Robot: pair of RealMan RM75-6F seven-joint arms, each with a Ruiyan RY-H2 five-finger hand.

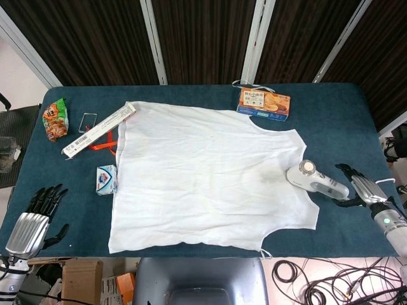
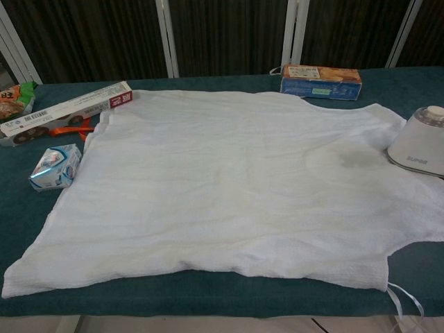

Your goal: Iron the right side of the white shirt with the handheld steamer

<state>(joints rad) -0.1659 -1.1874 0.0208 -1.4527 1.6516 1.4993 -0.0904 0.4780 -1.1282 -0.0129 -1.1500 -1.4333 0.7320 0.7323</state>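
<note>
The white shirt (image 1: pixel 203 175) lies spread flat on the dark teal table (image 1: pixel 343 121); in the chest view the shirt (image 2: pixel 229 187) fills most of the frame. The white handheld steamer (image 1: pixel 316 180) lies at the shirt's right edge, head on the cloth and handle pointing right. The steamer's head (image 2: pixel 420 142) also shows at the right edge of the chest view. My right hand (image 1: pixel 360 189) is at the handle's end, fingers spread above and below it, not closed around it. My left hand (image 1: pixel 32 222) is held above the table's front left corner, fingers apart and holding nothing.
A faint damp patch (image 1: pixel 270 175) marks the shirt near the steamer. An orange biscuit box (image 1: pixel 264 103) lies at the back, by the cut-out in the shirt's back edge. Left of the shirt are a snack bag (image 1: pixel 55 119), a long carton (image 1: pixel 98 130), orange scissors (image 1: pixel 105 145) and a tissue pack (image 1: pixel 106 179).
</note>
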